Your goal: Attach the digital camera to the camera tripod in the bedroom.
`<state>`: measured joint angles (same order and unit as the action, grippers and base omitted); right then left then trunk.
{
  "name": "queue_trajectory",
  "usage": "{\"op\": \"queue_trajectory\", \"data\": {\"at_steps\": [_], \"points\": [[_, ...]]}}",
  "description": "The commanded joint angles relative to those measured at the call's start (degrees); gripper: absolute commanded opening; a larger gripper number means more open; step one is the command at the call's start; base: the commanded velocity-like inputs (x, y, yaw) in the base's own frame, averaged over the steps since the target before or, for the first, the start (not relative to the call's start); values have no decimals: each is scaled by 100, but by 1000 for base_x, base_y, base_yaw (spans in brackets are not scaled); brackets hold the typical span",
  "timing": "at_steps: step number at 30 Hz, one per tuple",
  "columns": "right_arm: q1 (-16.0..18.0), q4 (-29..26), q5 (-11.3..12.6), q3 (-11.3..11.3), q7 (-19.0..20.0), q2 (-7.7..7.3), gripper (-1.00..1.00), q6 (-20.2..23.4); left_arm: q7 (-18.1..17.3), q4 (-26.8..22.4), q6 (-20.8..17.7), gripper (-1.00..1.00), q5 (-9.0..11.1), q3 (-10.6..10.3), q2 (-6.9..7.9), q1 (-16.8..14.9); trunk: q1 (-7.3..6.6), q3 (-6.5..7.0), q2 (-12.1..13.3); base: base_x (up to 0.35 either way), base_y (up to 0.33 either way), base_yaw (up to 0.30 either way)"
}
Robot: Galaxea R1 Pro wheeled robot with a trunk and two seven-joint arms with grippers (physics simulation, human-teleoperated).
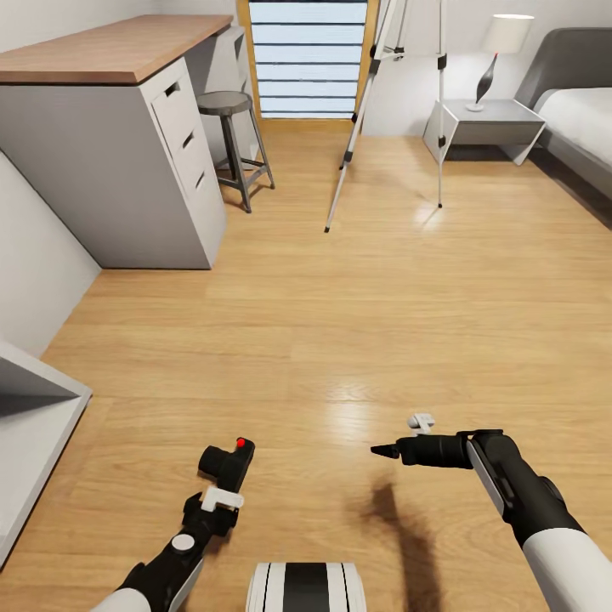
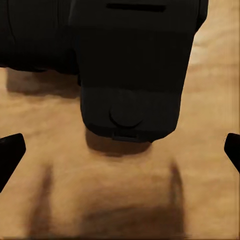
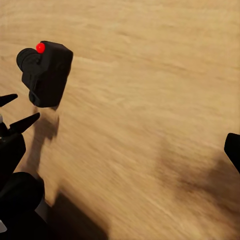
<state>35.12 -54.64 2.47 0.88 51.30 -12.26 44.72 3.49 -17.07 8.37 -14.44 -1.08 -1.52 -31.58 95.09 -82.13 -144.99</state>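
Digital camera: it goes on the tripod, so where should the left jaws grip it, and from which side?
Probably the boxy body of the digital camera, across its flat sides, from the robot's side, where the open left gripper faces it; the lens juts sideways.

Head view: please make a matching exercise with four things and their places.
Things:
1. small black digital camera with red dot
2. silver-legged camera tripod
3. round-seated metal stool
4. white-shaded lamp

Places:
A. on the grey bedside table
B. beside the desk drawers
C. at the left gripper
D. before the window

Pairs: 1-C, 2-D, 3-B, 4-A
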Motion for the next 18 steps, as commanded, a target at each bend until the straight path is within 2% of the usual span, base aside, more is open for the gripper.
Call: {"op": "queue_trajectory", "data": {"at_steps": [1,18], "points": [[2,-5,25,9,-4,-4,100,37,35,16,19,100,-51,-12,-1,-3,-1,-3,-1,0,0,0],[2,-3,25,9,1,-4,100,37,64,102,24,100,-48,-14,-7,0,-1,-3,-1,0,0,0]]}}
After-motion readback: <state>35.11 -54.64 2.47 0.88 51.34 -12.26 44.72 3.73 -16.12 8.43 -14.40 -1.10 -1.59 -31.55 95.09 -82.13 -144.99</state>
